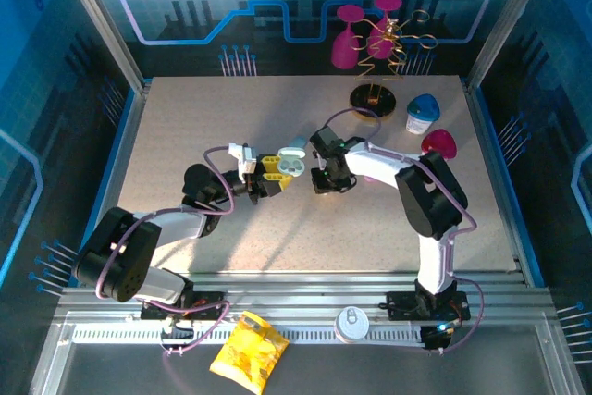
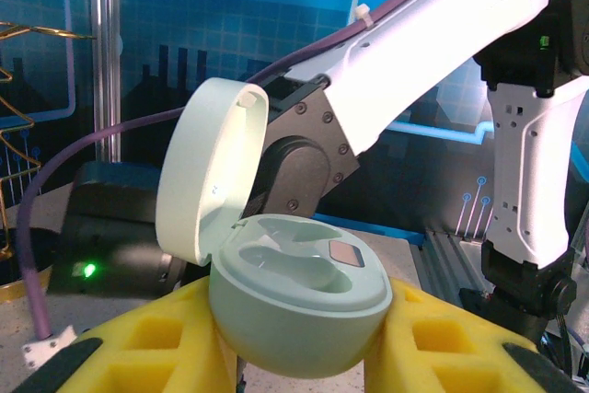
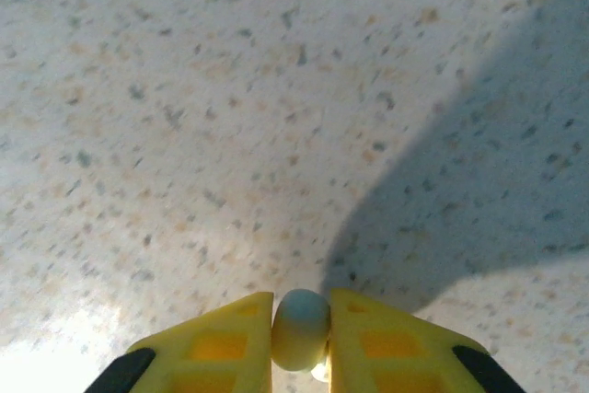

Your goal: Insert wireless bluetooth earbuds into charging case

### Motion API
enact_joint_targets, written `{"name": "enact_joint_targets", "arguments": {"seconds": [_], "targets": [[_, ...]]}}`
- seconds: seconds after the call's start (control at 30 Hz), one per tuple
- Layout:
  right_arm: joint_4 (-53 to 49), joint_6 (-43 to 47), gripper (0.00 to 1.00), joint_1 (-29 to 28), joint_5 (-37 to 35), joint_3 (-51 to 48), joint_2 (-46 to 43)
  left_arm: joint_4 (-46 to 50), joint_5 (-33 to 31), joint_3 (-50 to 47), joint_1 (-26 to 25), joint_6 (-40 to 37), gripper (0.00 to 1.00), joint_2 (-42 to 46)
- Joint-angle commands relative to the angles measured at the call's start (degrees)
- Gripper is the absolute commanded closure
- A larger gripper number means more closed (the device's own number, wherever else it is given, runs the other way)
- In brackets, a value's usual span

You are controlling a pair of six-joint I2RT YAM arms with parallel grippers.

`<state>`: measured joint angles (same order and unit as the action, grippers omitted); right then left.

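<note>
Seating a pinched earbud into a held-open case

From above, the left tool [image 1: 277,175] gripped the open case [image 1: 292,166] over the middle of the tabletop [image 1: 185,108], with the right tool [image 1: 324,180] just beside it; what that tool carried was too small to tell there. The left wrist view added detail: the lid [image 2: 212,177] stood up, both wells looked vacant, and the case sat clamped between yellow pads [image 2: 156,347]. The right wrist view settled the other grip: a pale earbud [image 3: 301,329] was nipped between nearly closed fingers above the speckled tabletop. I judged the step best done by centring the bud over a well, lowering slowly, and releasing only once it was seated.
</note>
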<state>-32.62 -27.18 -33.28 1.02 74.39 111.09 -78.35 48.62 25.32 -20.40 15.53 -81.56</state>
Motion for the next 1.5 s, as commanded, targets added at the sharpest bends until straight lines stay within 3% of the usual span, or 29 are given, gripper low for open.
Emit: {"name": "enact_joint_targets", "arguments": {"seconds": [0.0,0.2,0.7,1.23,1.47], "targets": [[4.90,-1.01,0.83,2.94,10.05,-3.80,-5.68,-1.90,-0.54,-0.71,0.54,-0.61,0.67,0.88],[18.64,-8.45,0.84,9.70,29.39,-13.58,-12.42,-1.94,-0.49,-0.62,0.54,-0.45,0.67,1.07],[37.78,-23.64,0.84,15.86,54.40,-23.08,-19.36,-1.63,-0.51,-0.01,0.56,-0.32,0.68,1.32],[85.08,-55.85,0.85,16.96,65.59,-32.70,-12.23,-1.19,-0.45,0.61,0.58,-0.68,0.68,1.14],[87.43,-57.18,0.85,16.67,65.97,-32.99,-11.29,-0.84,-0.37,0.69,0.63,-0.77,0.68,1.14]]}}
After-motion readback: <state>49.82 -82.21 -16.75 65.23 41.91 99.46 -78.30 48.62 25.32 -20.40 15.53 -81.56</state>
